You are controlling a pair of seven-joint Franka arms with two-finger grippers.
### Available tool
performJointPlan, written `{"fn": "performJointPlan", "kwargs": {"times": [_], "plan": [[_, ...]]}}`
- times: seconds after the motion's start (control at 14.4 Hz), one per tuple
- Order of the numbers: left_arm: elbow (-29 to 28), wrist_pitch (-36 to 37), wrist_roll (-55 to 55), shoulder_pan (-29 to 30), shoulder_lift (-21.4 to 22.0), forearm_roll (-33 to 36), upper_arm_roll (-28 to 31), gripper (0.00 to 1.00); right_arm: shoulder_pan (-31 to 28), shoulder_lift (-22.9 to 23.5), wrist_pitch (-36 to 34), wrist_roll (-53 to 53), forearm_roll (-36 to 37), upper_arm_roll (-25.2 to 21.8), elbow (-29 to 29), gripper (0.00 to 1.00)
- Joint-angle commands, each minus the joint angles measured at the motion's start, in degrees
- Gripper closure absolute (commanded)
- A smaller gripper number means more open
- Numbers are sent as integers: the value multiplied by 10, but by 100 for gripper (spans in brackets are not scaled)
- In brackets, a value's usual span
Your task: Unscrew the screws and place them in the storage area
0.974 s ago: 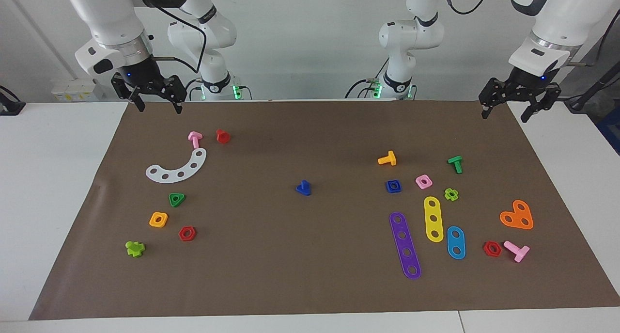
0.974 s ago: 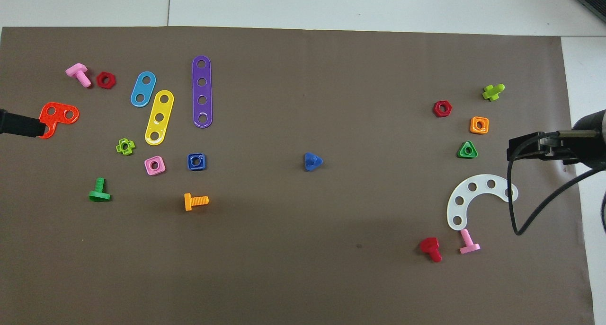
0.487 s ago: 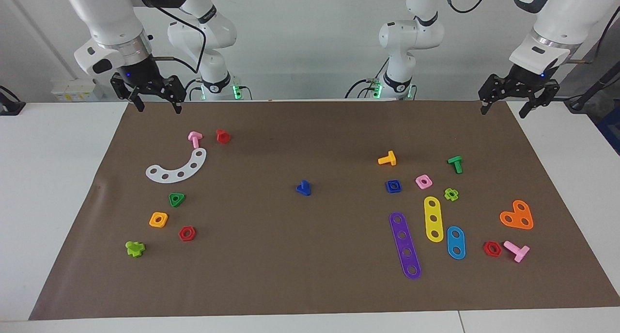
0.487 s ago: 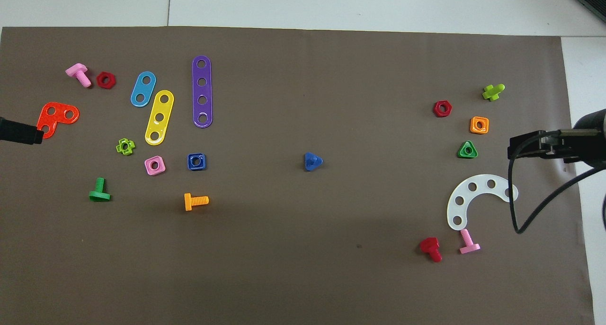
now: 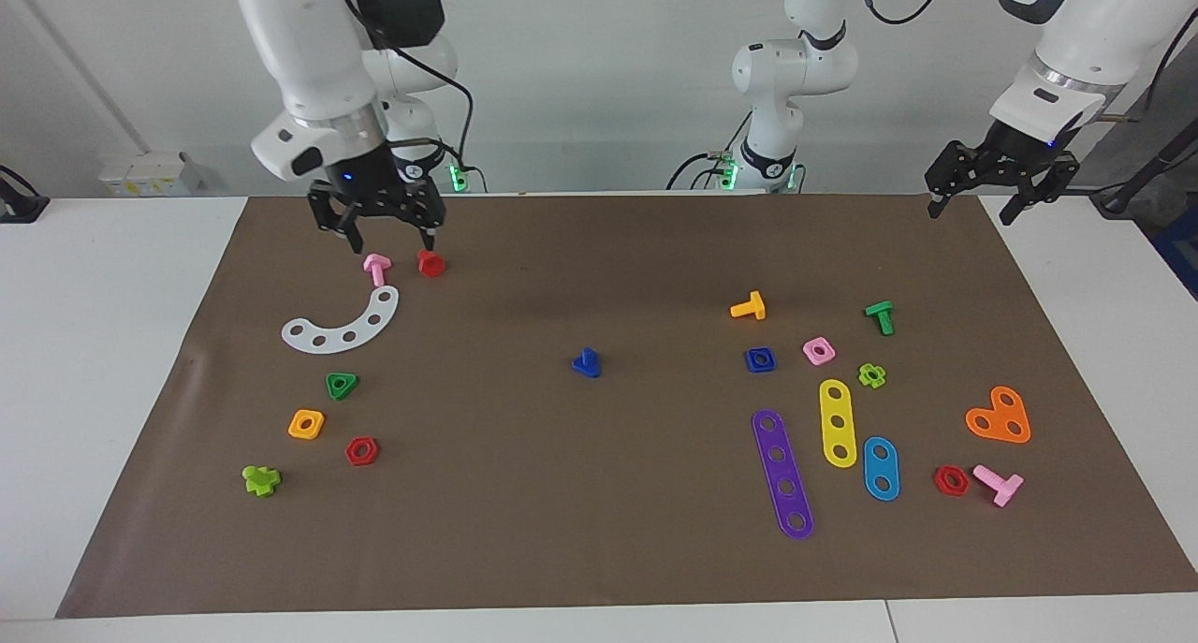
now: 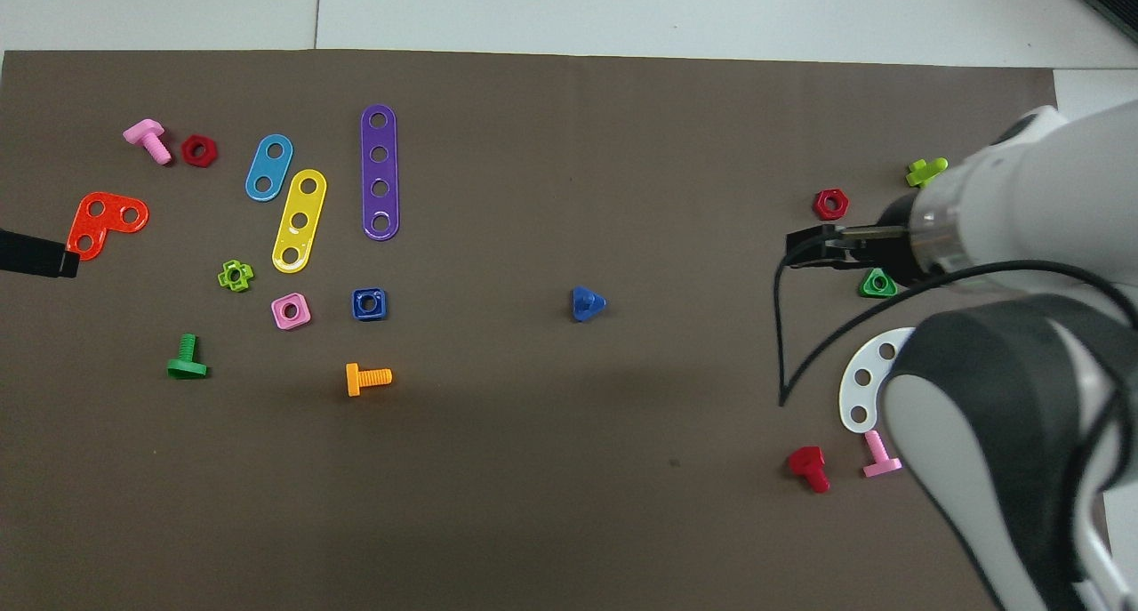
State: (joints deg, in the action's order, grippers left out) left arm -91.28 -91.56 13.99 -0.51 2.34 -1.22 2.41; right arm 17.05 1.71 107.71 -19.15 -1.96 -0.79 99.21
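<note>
Blue bolt (image 5: 587, 363) stands on its flat head, stem up, alone near the middle of the brown mat (image 5: 599, 549), well apart from every other piece. Toward the right arm's end of the surface lies the storage area, marked by a white curved strip (image 5: 343, 325); a pink bolt (image 5: 376, 269) and a red bolt (image 5: 430, 263) lie just nearer the robots than the strip, while a green triangular nut (image 5: 342, 385), an orange square nut (image 5: 306, 424), a red hexagonal nut (image 5: 361, 451) and a lime piece (image 5: 261, 480) lie farther from them.

Right end effector (image 5: 390, 241) hangs high near the green triangular and red hexagonal nuts, fingers spread and holding nothing.

Left end effector (image 5: 969, 209) hangs over the mat's side edge at the left arm's end, fingers spread and empty.

Toward that end of the surface lie an orange bolt (image 5: 749, 306), a blue square nut (image 5: 760, 359), and purple (image 5: 782, 474) and yellow (image 5: 838, 422) strips.
</note>
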Motion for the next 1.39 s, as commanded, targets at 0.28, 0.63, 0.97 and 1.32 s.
{"fn": "performJointPlan", "kwargs": {"times": [0.28, 0.63, 0.97, 1.32], "plan": [[-20, 5, -6, 11, 18, -8, 0, 0, 139, 185, 216, -149, 18, -2, -17, 0], [-20, 6, -6, 10, 18, -8, 0, 0, 172, 265, 251, -179, 81, -1, -29, 5], [-20, 6, -6, 11, 18, -8, 0, 0, 171, 263, 222, -172, 80, -1, -19, 43], [-20, 6, -6, 11, 18, -7, 0, 0, 170, 262, 203, -164, 69, 3, -19, 60]]}}
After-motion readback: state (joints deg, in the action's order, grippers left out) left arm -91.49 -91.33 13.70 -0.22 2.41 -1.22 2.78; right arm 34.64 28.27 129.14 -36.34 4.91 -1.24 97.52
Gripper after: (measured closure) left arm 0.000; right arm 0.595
